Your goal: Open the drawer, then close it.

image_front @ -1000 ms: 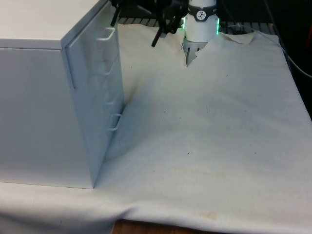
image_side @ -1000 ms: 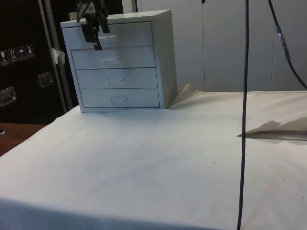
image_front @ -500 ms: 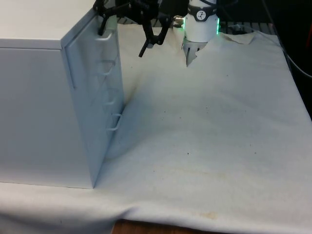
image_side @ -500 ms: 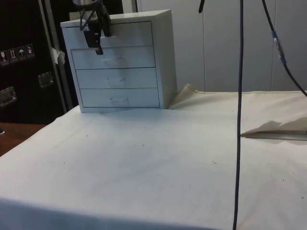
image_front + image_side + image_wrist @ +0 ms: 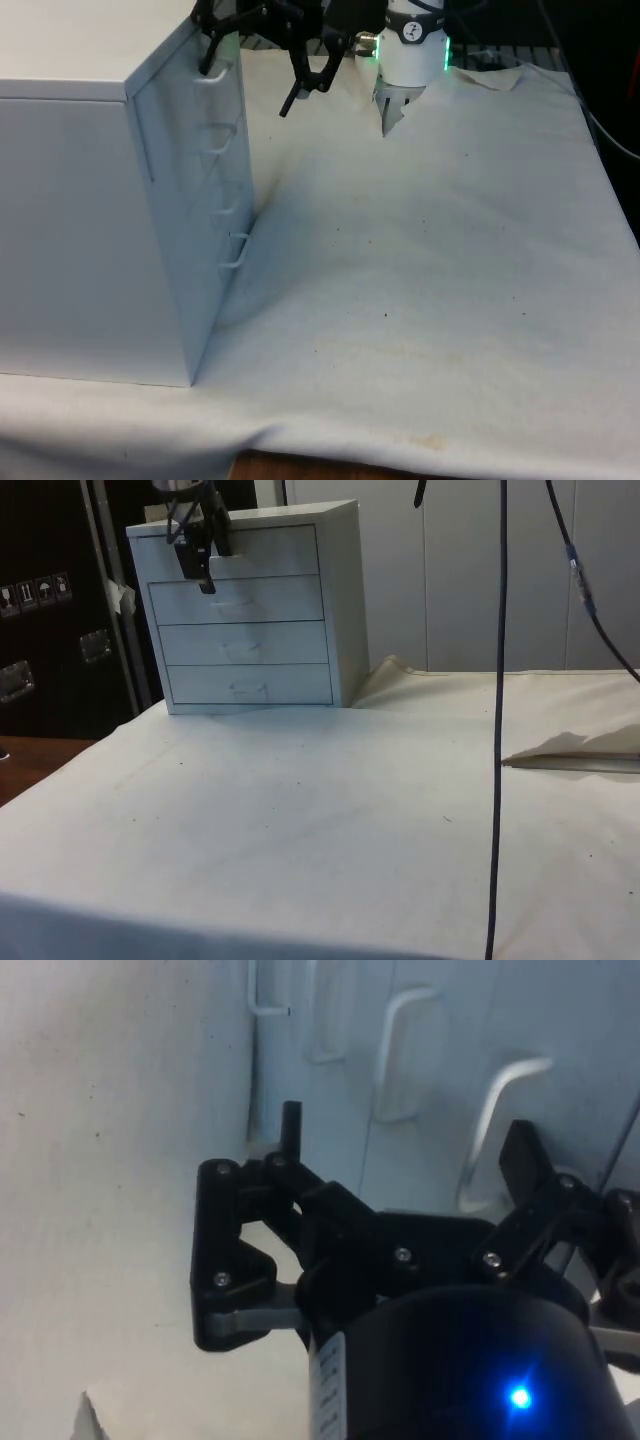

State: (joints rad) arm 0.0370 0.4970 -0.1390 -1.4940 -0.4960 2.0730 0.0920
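White four-drawer chest (image 5: 120,200) — all drawers looked shut. Black two-finger gripper (image 5: 250,55), fingers spread, straddled the top drawer's white handle (image 5: 213,75) at chest's twelve o'clock — pull and closing seemingly remained.

The white four-drawer chest (image 5: 150,200) stands on the white cloth-covered table (image 5: 420,300) at the front view's left (its handled face turned sideways there). The black two-finger gripper (image 5: 200,550) is just before the top drawer (image 5: 250,552), above the three others.
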